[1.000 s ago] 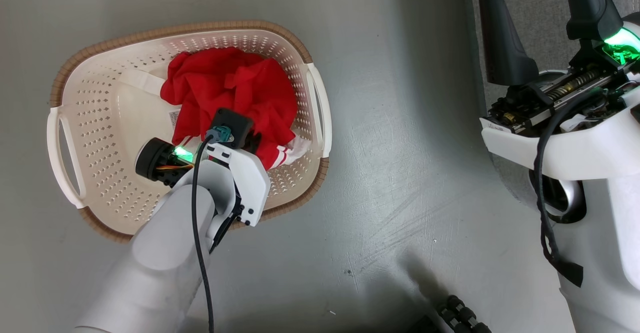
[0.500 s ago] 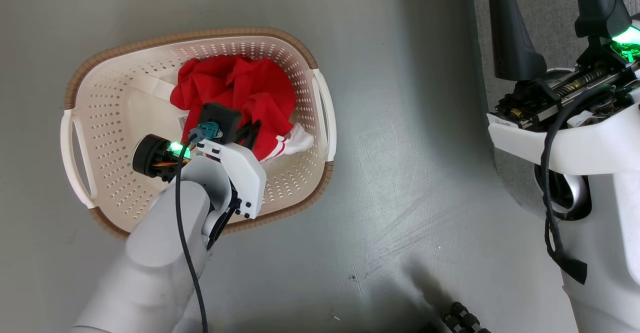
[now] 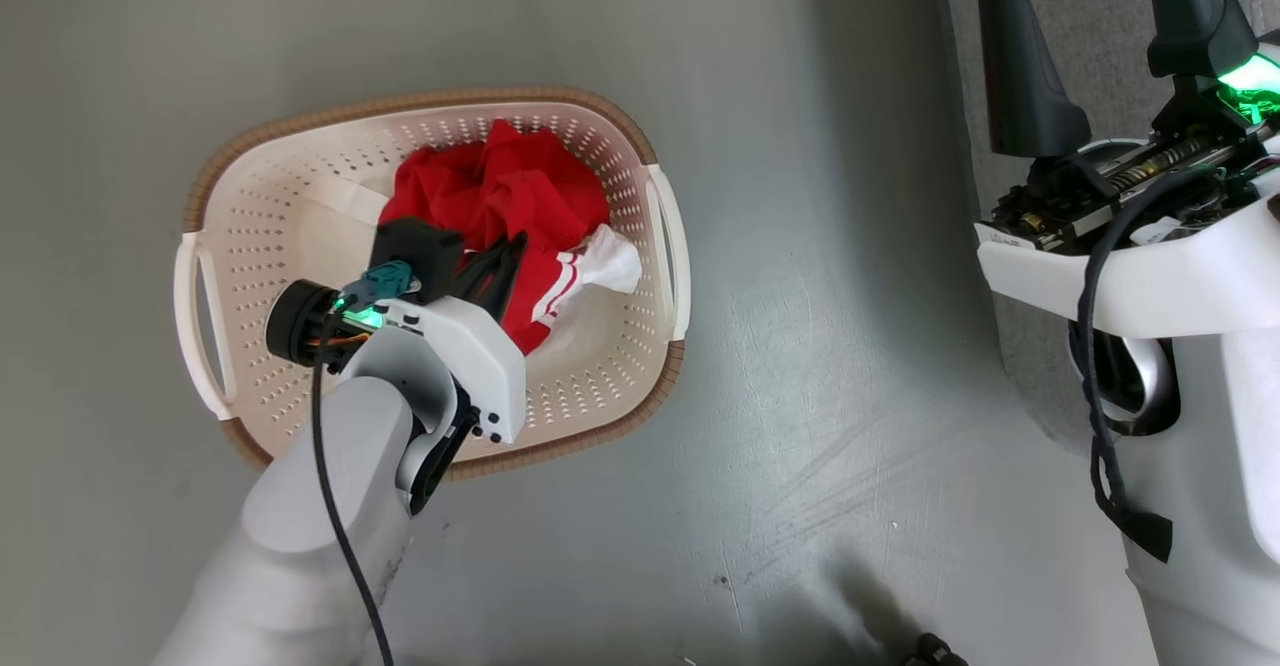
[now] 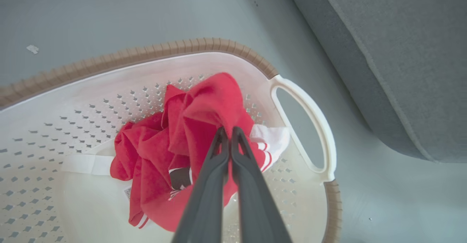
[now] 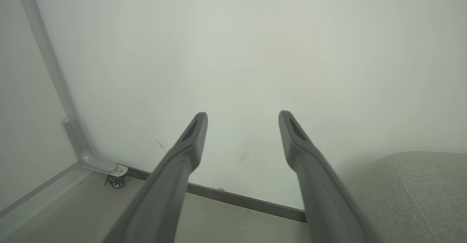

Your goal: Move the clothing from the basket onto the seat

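Note:
The red clothing [image 3: 500, 191] with white stripes and a white cuff [image 3: 610, 258] lies bunched in the cream basket [image 3: 240, 246], whose rim is brown. My left gripper [image 4: 228, 130] is shut on a fold of the red clothing [image 4: 208, 108], pulled up above the pile. In the head view the left gripper [image 3: 505, 251] reaches down into the basket. The grey seat [image 4: 401, 60] stands to the right of the basket [image 4: 303, 104]. My right gripper [image 5: 242, 117] is open with nothing in it, raised beside the seat [image 5: 416, 195], its fingers [image 3: 1020, 66] pointing up the head view.
Grey floor [image 3: 820, 346] lies between the basket and the seat [image 3: 1095, 6]. A pale wall [image 5: 233, 53] with a metal post and a small castor [image 5: 116, 182] stands ahead of the right gripper. A white scrap [image 4: 32, 48] lies on the floor beyond the basket.
The camera has shifted, moving the basket lower and to the right in the picture. My left gripper has risen with the red fabric bunched higher. The right arm has barely moved.

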Robot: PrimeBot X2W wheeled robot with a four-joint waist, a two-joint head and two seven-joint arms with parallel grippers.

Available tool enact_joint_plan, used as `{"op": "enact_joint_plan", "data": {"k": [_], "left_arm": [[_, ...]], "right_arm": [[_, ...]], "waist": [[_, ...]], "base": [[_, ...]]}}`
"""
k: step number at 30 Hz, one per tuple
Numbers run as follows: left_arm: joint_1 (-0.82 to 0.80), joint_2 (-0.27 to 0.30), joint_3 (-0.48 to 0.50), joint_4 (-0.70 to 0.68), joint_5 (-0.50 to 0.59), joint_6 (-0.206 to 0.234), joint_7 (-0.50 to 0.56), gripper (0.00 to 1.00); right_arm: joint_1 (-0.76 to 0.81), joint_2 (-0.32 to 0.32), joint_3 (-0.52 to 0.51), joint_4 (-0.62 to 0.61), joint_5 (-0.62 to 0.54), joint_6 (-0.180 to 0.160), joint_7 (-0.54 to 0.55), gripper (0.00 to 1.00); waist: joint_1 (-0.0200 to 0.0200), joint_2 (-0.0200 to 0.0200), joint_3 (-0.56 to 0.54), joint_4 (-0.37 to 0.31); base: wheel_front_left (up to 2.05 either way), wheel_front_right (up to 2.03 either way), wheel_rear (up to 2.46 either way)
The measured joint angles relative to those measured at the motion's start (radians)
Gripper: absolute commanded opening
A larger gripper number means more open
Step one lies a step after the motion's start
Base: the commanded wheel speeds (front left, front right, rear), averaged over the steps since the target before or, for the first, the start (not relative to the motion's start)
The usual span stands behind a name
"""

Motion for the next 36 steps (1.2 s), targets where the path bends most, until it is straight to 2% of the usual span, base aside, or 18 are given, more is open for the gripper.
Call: {"op": "enact_joint_plan", "data": {"k": [12, 21, 36], "left_arm": [[0.049, 0.002, 0.014, -0.053, -0.047, -0.024, -0.073, 0.00], [0.094, 0.006, 0.023, -0.097, -0.058, -0.024, -0.126, 0.00], [0.149, 0.028, 0.078, -0.184, -0.099, -0.032, -0.198, 0.00]], "right_arm": [[0.003, -0.002, -0.002, 0.038, -0.010, 0.000, 0.000, 1.00], [0.016, -0.003, -0.005, 0.059, -0.020, 0.000, 0.000, 1.00], [0.113, -0.004, -0.004, 0.128, -0.035, 0.000, 0.000, 1.00]], "waist": [[0.0000, 0.0000, -0.075, 0.027], [0.0000, 0.0000, -0.148, 0.045], [0.0000, 0.0000, -0.284, 0.081]], "base": [[0.00, 0.00, 0.00], [0.00, 0.00, 0.00], [0.00, 0.00, 0.00]]}}
